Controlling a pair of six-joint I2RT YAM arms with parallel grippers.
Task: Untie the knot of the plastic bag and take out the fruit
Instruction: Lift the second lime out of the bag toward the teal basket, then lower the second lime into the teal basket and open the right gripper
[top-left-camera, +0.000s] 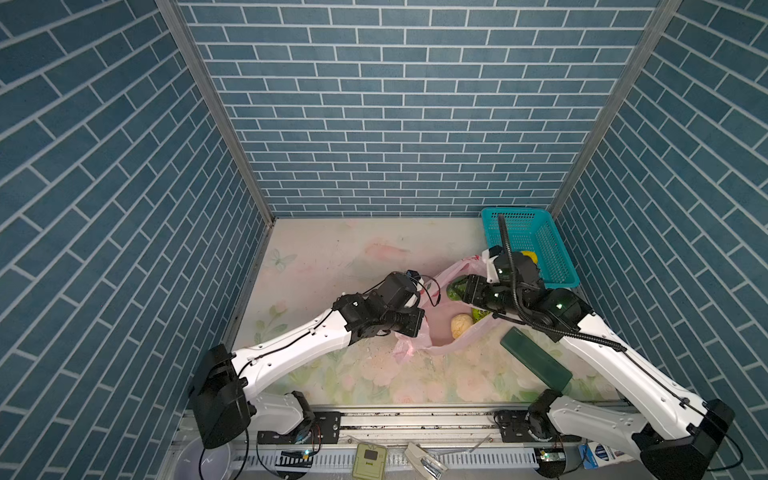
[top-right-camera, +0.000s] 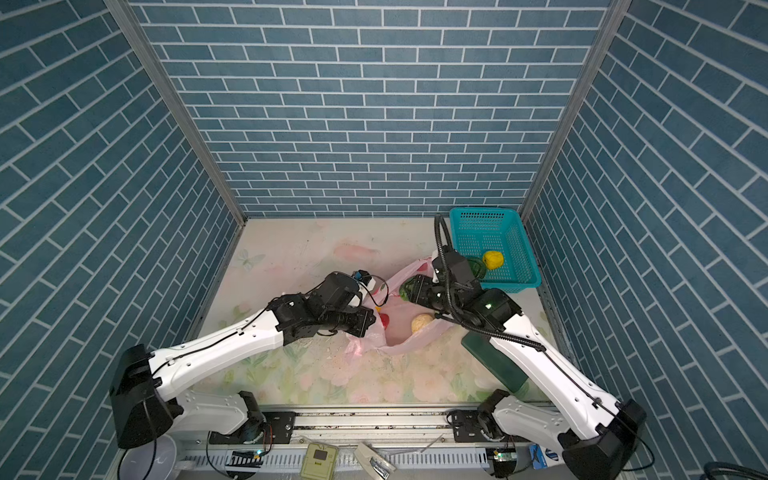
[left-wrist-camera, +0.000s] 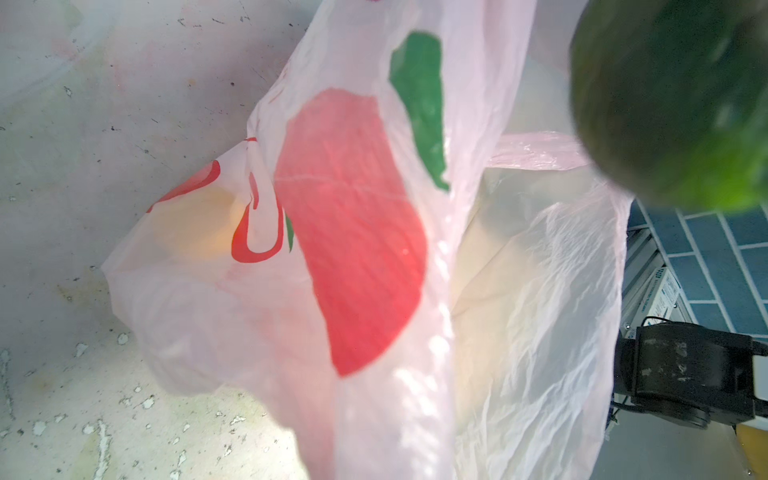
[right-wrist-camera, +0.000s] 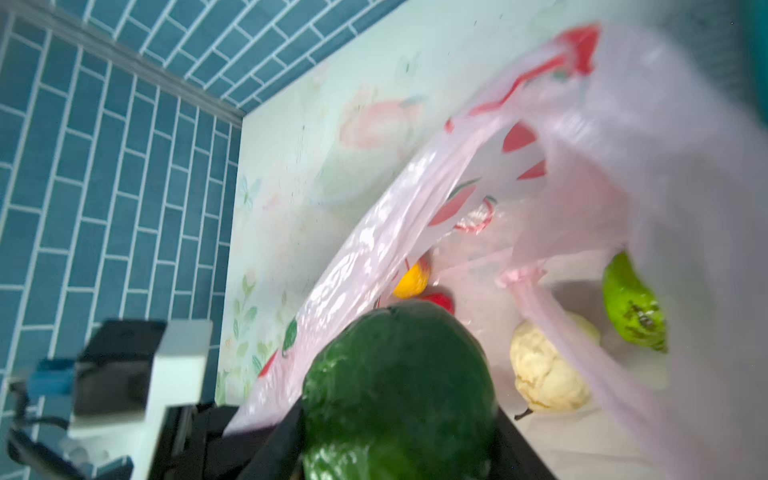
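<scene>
Well, the thin, crinkled pink bag (top-left-camera: 442, 332) lies on the floral table (top-left-camera: 332, 374), its mouth gaping between my two arms. My left gripper (top-left-camera: 415, 330) is closed tight, apparently pinching the film at the bag's rim, though its fingers are hidden. My right gripper (right-wrist-camera: 399, 415) clasps a rounded, glossy dark green fruit (right-wrist-camera: 399, 374) above the bag. A knobbly cream fruit (top-left-camera: 461, 325) sits inside, and a yellow fruit (top-right-camera: 493, 259) rests in the perforated teal basket (top-left-camera: 557, 253).
</scene>
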